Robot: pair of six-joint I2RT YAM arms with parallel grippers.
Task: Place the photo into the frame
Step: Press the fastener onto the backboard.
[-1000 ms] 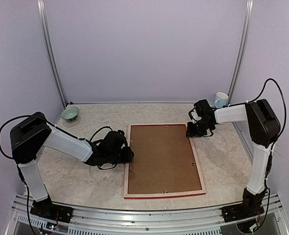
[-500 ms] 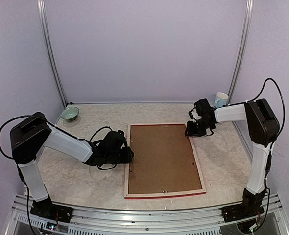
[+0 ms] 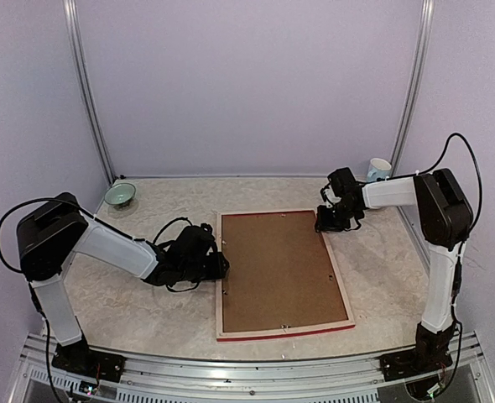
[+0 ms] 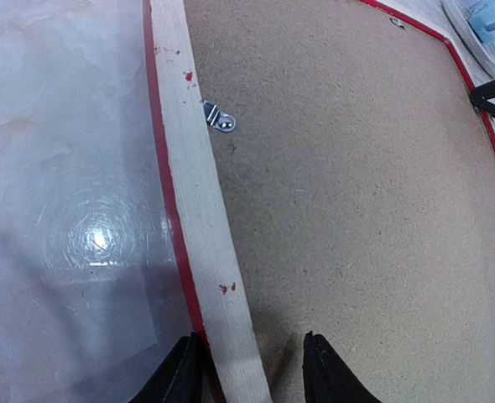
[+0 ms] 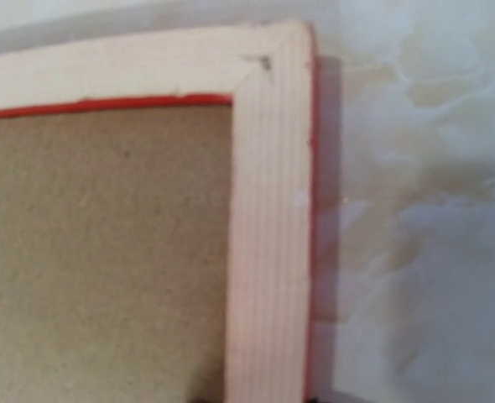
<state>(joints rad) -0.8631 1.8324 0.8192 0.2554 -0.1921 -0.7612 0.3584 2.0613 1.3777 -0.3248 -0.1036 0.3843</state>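
A: Looking at the frame (image 3: 283, 331) first. Lying where?

B: Lying flat near the middle of the table (image 3: 147, 315), face down, showing its pale wood back and a thin red edge along the near rail. Holding a brown backing board (image 3: 279, 269) inside the rails.

A: Seeing any hardware on it?

B: Spotting a small metal tab (image 4: 221, 120) in the left wrist view, sitting on the board just beside the left rail.

A: Checking the left claw (image 3: 220, 267)?

B: Reaching in from the left, lying low over the frame's left rail. Standing spread and straddling that rail, with one fingertip (image 4: 180, 374) sitting at the red outer edge. Keeping the other over the board, with a gap showing between it and the wood. Not pinching anything.

A: Turning to the right claw (image 3: 330, 220)?

B: Hanging over the frame's far right corner. Showing only dark slivers of its fingertips at the bottom of its own camera view, on either side of the right rail. Failing to tell whether spread or pressed together.

A: Noticing anything farther out?

B: Seeing a small green bowl (image 3: 120, 195) sitting at the far left corner of the table. Also seeing a light blue cup (image 3: 379, 170) standing at the far right corner. Both sitting well apart from the frame.
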